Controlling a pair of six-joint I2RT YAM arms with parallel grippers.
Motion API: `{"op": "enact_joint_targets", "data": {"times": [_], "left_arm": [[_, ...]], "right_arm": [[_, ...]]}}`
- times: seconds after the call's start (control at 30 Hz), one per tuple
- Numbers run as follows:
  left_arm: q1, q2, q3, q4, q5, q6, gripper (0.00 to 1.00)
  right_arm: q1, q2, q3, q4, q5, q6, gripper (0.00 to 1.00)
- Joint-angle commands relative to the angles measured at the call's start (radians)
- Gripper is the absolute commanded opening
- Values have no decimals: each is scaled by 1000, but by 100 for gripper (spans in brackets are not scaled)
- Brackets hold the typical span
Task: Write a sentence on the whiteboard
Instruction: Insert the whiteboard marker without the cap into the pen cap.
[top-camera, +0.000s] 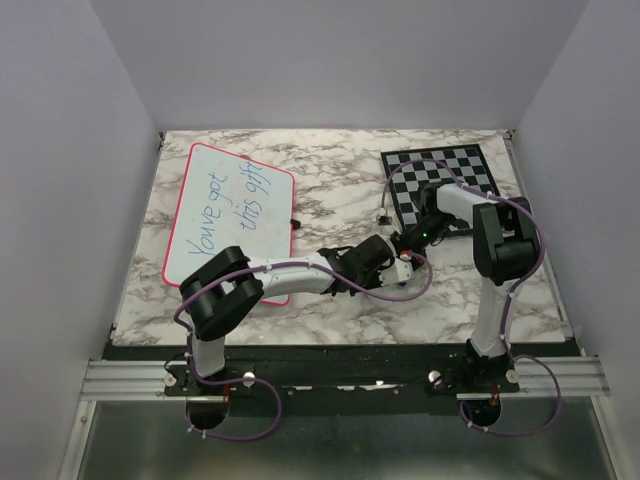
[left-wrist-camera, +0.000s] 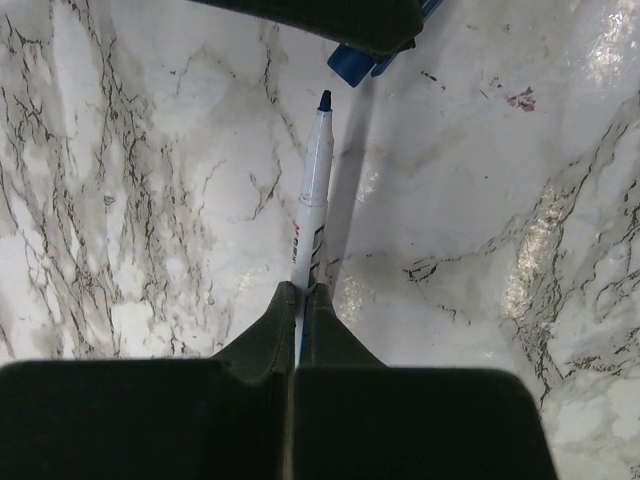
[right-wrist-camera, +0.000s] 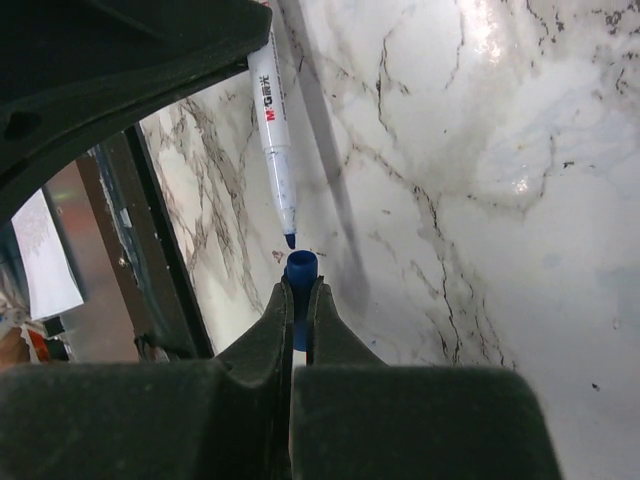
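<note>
My left pincer (left-wrist-camera: 300, 292) was clenched on the marker (left-wrist-camera: 316, 180), my right pincer (right-wrist-camera: 300, 295) on its blue cap (right-wrist-camera: 301, 268). I judged the marker light, stiff and slick, best gripped mid-barrel. Its long axis ran tip-first toward the blue cap. The whiteboard (top-camera: 215, 160) lay far left, bearing 2 lines of the sentence (top-camera: 215, 215).

The marble table (top-camera: 330, 195) has a whiteboard (top-camera: 268, 238) lying flat near its left edge and a checkered chessboard (top-camera: 460, 168) at its far right corner.
</note>
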Motion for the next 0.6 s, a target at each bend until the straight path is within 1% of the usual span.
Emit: {"op": "enact_joint_targets", "data": {"times": [0.0, 0.57], "left_arm": [[3, -13, -23, 28, 7, 21, 0], [3, -27, -48, 45, 13, 21, 0]], "right_arm": [[13, 29, 37, 7, -12, 16, 1], [34, 40, 53, -9, -22, 20, 1]]}}
